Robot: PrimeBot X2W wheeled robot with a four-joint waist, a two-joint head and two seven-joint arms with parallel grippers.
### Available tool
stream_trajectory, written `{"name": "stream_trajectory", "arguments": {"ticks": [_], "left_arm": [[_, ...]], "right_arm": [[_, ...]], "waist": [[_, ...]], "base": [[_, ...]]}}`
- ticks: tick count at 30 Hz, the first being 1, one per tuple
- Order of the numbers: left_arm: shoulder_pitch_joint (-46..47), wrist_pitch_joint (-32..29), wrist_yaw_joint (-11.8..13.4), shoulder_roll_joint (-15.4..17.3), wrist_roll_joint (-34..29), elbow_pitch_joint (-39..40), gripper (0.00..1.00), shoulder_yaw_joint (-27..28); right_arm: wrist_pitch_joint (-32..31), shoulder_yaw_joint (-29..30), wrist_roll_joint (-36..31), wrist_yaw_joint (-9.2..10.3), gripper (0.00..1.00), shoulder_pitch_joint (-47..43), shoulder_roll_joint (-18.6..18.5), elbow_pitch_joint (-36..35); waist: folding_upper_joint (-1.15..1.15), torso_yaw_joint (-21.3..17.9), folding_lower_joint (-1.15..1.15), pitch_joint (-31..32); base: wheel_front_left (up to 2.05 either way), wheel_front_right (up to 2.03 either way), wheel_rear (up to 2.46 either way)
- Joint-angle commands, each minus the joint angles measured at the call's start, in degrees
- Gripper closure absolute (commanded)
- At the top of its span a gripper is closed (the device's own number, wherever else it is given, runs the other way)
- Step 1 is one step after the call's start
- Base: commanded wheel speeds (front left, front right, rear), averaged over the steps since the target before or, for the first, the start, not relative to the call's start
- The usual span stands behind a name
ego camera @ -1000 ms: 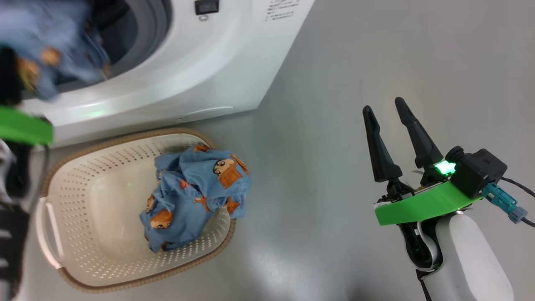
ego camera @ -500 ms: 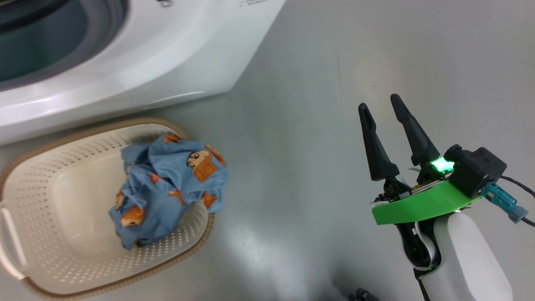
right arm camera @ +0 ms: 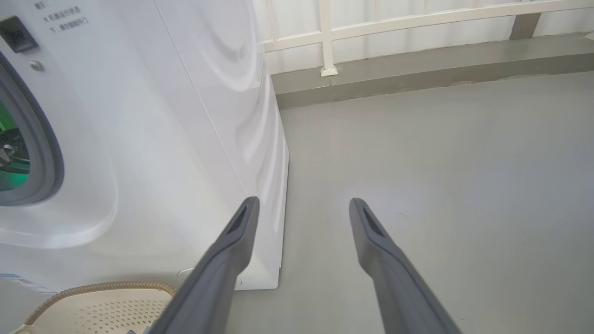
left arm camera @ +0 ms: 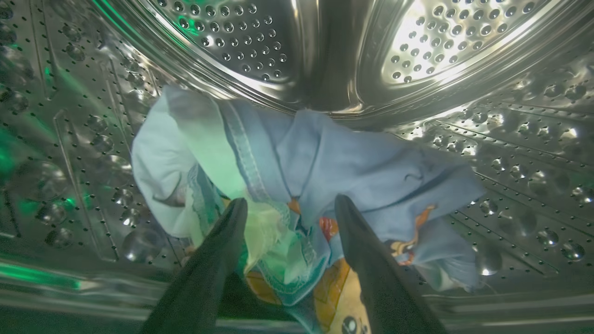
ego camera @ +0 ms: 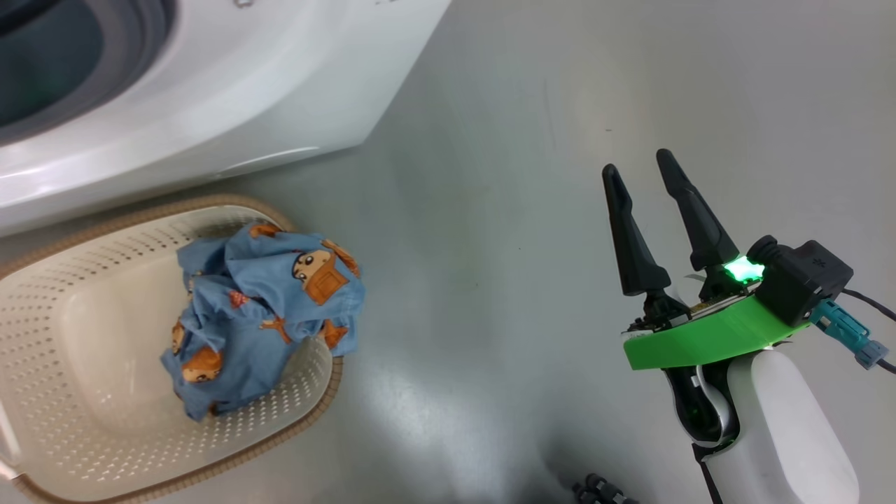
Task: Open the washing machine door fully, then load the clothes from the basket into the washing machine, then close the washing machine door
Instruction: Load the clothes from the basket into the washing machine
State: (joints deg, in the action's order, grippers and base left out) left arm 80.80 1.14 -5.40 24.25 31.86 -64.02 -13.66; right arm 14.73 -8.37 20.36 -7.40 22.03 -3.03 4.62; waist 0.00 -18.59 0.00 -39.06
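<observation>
Left hand (left arm camera: 287, 206) inside drum (left arm camera: 232, 37), fingers spread wide, gripping nothing; blue garment (left arm camera: 352, 167) lies crumpled on drum wall just beyond fingertips, part of it between fingers; right hand (ego camera: 635, 161) hovers above bare floor (ego camera: 490, 175), well right of basket (ego camera: 70, 315), fingers apart, empty; more clothes (ego camera: 262, 308) heaped at basket's right end, one edge draped over rim; basket sits on floor just in front of machine (ego camera: 210, 91); machine's opening shows dark at upper left of head view
</observation>
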Motion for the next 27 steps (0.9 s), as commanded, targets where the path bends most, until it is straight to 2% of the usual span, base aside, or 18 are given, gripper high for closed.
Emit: {"name": "stream_trajectory", "arguments": {"ticks": [1, 7, 15, 20, 27], "left_arm": [[0.9, 0.7, -0.3, 2.3, -0.9, 0.5, 0.0, 0.2], [-0.4, 3.7, -1.4, 0.7, -0.1, -1.7, 0.0, -0.6], [-5.4, 9.7, -2.0, -0.5, 1.0, -0.5, 0.0, -3.0], [-10.7, 12.0, -2.1, -0.8, 3.6, 4.9, 0.0, -5.1], [-21.1, 13.6, -2.1, 0.7, 7.4, 15.1, 0.0, -5.8]], "right_arm": [[0.3, -0.8, 0.2, -0.09, 0.0, -0.5, 0.1, -1.3], [0.3, -0.5, -0.1, -0.09, 0.0, -0.3, 0.1, -1.2], [0.3, 0.0, -0.6, -0.09, 0.0, -0.7, 0.1, -0.7], [0.3, 0.3, -0.7, -0.09, 0.0, -1.2, 0.1, -0.4], [0.3, 0.8, -1.2, -0.09, 0.0, -2.1, 0.1, 0.1]], "waist": [[0.0, 0.5, 0.0, 0.4], [0.0, 2.1, 0.0, 1.9], [0.0, 4.3, 0.0, 4.5], [0.0, 5.5, 0.0, 6.4], [0.0, 7.0, 0.0, 9.3]], "base": [[0.0, 0.0, 0.0], [0.0, 0.0, 0.0], [0.0, 0.0, 0.0], [0.0, 0.0, 0.0], [0.0, 0.0, 0.0]]}}
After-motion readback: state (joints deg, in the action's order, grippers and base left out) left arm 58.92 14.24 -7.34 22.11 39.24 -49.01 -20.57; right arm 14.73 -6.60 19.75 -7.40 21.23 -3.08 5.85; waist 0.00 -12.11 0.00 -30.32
